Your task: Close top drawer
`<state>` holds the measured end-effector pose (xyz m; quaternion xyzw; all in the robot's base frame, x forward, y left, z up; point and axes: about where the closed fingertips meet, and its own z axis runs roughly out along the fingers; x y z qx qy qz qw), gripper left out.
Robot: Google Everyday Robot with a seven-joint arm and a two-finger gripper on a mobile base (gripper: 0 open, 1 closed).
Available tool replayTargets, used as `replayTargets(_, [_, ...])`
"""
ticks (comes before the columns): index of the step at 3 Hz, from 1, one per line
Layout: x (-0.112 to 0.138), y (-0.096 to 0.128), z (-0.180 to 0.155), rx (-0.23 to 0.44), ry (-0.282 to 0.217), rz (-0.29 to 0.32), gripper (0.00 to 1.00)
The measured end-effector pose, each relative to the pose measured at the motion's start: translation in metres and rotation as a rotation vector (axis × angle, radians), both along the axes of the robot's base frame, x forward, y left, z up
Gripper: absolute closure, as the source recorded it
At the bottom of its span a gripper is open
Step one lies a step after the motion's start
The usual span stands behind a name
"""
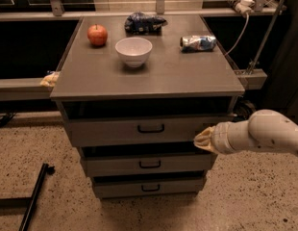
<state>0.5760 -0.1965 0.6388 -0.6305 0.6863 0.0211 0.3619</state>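
Observation:
The top drawer (115, 129) is a wide grey metal front with a dark loop handle (150, 128), just under the cabinet top. It stands out only a little beyond the two drawers below. My gripper (203, 139) comes in from the right on a white arm (264, 133). Its tan tip is just in front of the right end of the top drawer's front panel.
On the cabinet top (187, 76) are a red apple (97, 34), a white bowl (133, 51), a dark snack bag (143, 22) and a crushed can (198, 43). The middle drawer (149, 164) and bottom drawer (149, 187) sit below. A black rod (34, 196) lies on the speckled floor at the left.

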Motion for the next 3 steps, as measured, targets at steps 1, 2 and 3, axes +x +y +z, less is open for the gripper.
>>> replayTargets(1, [-0.041, 0.003, 0.022, 0.001, 0.032, -0.010, 1.00])
replayTargets(2, [-0.044, 0.003, 0.036, -0.016, 0.015, -0.008, 1.00])
replayTargets(3, [-0.047, -0.010, 0.031, -0.066, 0.043, -0.007, 1.00])
